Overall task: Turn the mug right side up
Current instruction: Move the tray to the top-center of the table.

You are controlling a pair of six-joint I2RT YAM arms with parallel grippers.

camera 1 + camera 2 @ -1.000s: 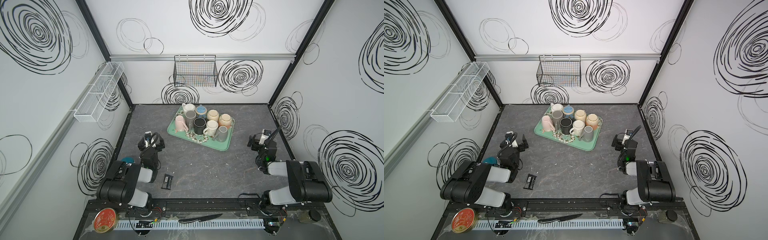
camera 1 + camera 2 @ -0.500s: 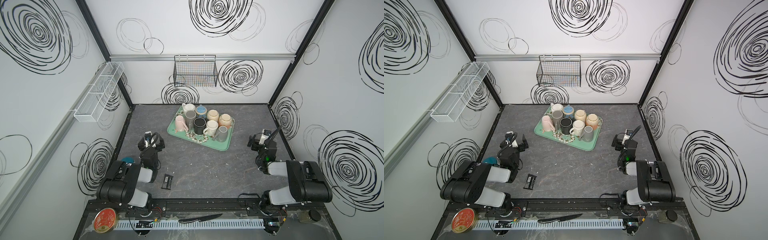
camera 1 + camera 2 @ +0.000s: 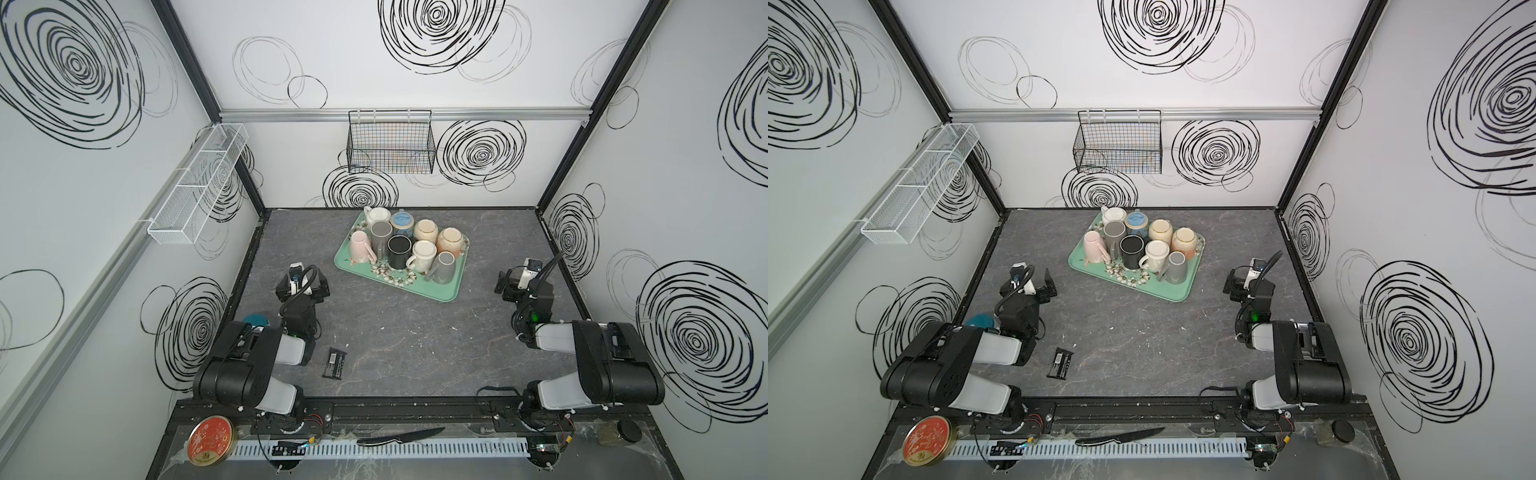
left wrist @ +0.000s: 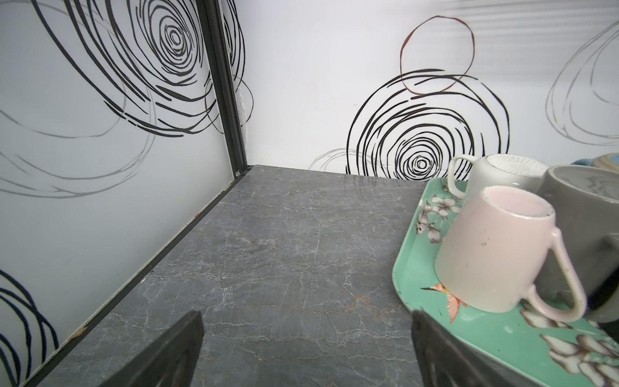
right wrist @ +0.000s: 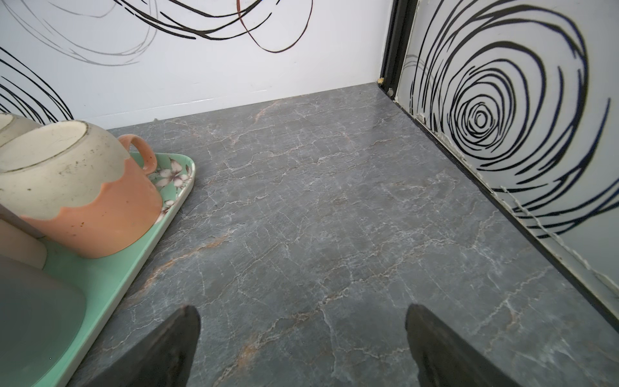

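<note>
**Operator:** Which step is in hand?

**Technician:** Approach, by my reading; no contact is made. The left gripper (image 4: 304, 321) and the right gripper (image 5: 303, 311) each stand with jaws fully apart, holding nothing, over the bare table (image 3: 415, 353) on either side of the tray (image 3: 440, 293).

**Operator:** Where is the mug?

**Technician:** On the tray, in a tight cluster. The pink mug (image 4: 495, 248) stands base up at the edge nearest the left gripper. A grey mug (image 5: 83, 187) stands base up nearest the right gripper (the task names neither).

**Operator:** Next move?

**Technician:** Probably: select one, reach in, close on its wall or handle, lift clear of its neighbours, then invert.

**Operator:** Readable markings?

**Technician:** None. Print on the black packet (image 3: 334, 363) and the red tin (image 3: 210, 439) is too small.
</note>
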